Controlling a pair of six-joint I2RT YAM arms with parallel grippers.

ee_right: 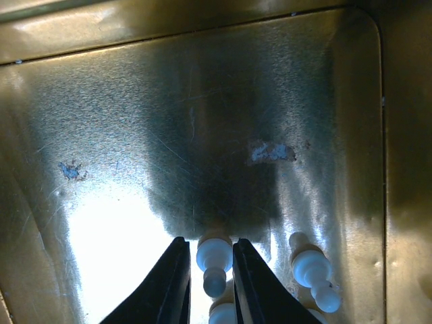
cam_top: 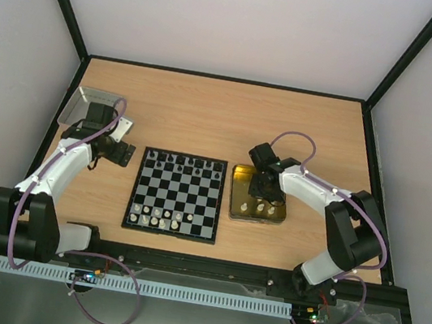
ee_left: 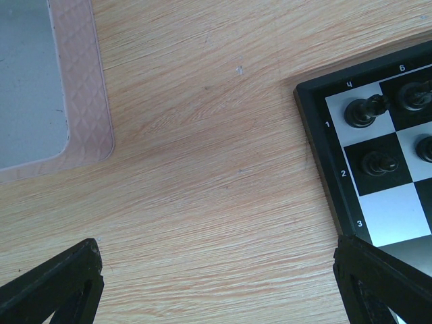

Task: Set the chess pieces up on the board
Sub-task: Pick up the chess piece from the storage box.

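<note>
jaws of the right gripper (ee_right: 208,243) stand narrow on either side of a cream piece (ee_right: 214,260) in the gold tray (ee_right: 169,101), just right of the board (cam_top: 176,193); whether they pinch it i cannot tell. a second cream piece (ee_right: 312,270) sits just beside. left of the board's far corner, the left gripper (ee_left: 216,297) hovers over bare counter (ee_left: 202,169), jaws spread wide and holding nothing, near the grey tin lid (ee_left: 34,81). black chess pieces (cam_top: 183,161) stand on the board's far rows, white ones (cam_top: 159,217) on its near rows.
</note>
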